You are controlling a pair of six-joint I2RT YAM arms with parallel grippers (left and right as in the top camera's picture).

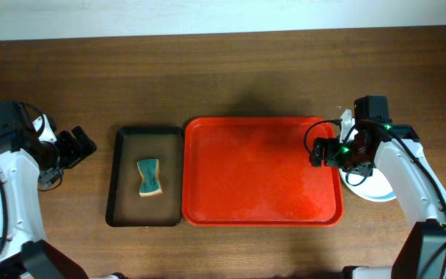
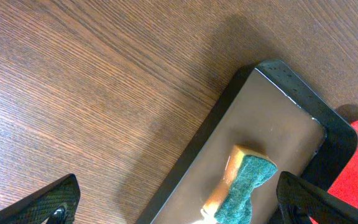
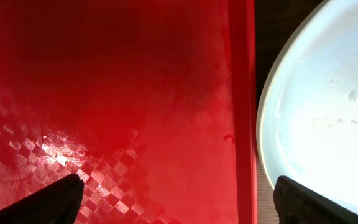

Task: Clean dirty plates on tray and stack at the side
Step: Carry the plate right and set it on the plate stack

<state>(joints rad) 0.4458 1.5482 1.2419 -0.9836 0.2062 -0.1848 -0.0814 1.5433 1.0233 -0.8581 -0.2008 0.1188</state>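
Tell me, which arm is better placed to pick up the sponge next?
Left, probably. The left gripper, open, sits beside the black tray holding the sponge; the right gripper is across the red tray, by the plate.

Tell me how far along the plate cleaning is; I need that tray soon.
Done: red tray bare, plates beside it on the right, sponge in black tray. In hand: nothing; left gripper and right gripper both open. Left: probably nothing, though the stack's count is hidden.
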